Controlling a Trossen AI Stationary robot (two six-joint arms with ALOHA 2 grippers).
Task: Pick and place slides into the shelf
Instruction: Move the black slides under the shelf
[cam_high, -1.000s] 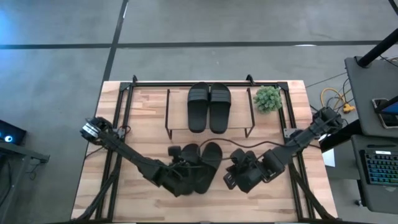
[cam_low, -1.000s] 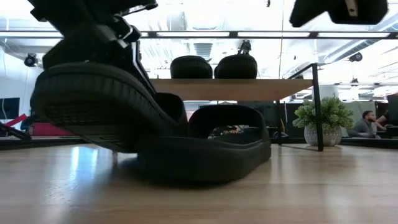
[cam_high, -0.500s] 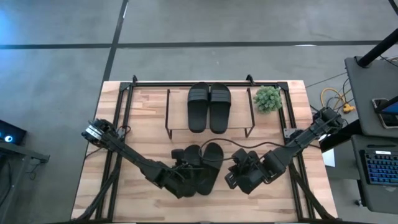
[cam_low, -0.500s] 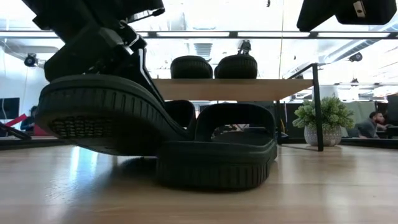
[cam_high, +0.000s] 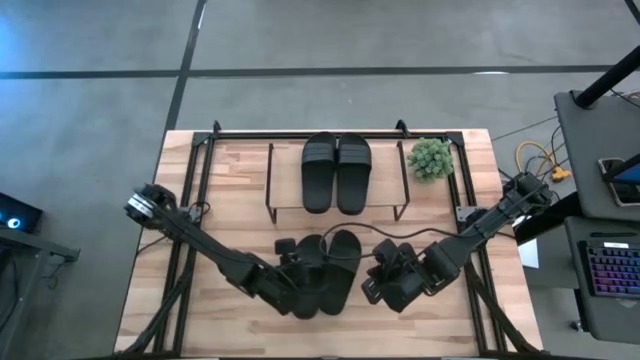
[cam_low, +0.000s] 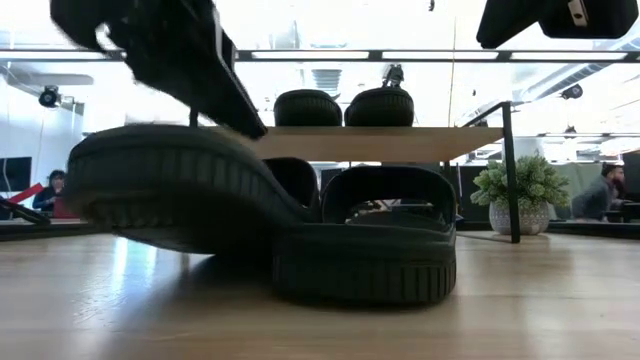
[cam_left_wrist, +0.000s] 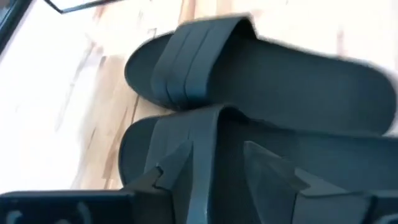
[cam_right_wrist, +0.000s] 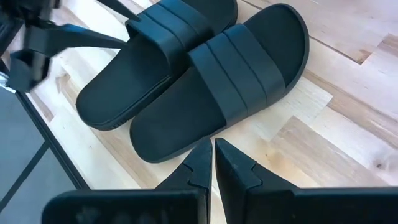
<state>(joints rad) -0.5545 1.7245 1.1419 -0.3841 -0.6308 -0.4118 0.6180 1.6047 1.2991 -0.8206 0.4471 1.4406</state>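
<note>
The left gripper's (cam_left_wrist: 217, 165) fingers (cam_left_wrist: 267, 168) stand apart, hanging over the strap of the near slide (cam_left_wrist: 205, 168) with nothing between them; whether they touch it cannot be told. In the high view that gripper (cam_high: 297, 287) sits over the left one of two slides lying side by side on the table (cam_high: 230, 180) in front of the shelf (cam_high: 275, 185). The other slide (cam_high: 337, 270) lies flat just beside it, and in the low view the two overlap, the left one (cam_low: 170, 195) tilted with its sole raised. The right gripper's (cam_right_wrist: 211, 160) fingers are pressed nearly together and empty, just short of the right slide (cam_right_wrist: 217, 93). Two more slides (cam_high: 336, 172) rest side by side on the shelf, a plant (cam_high: 431, 158) beside it.
</note>
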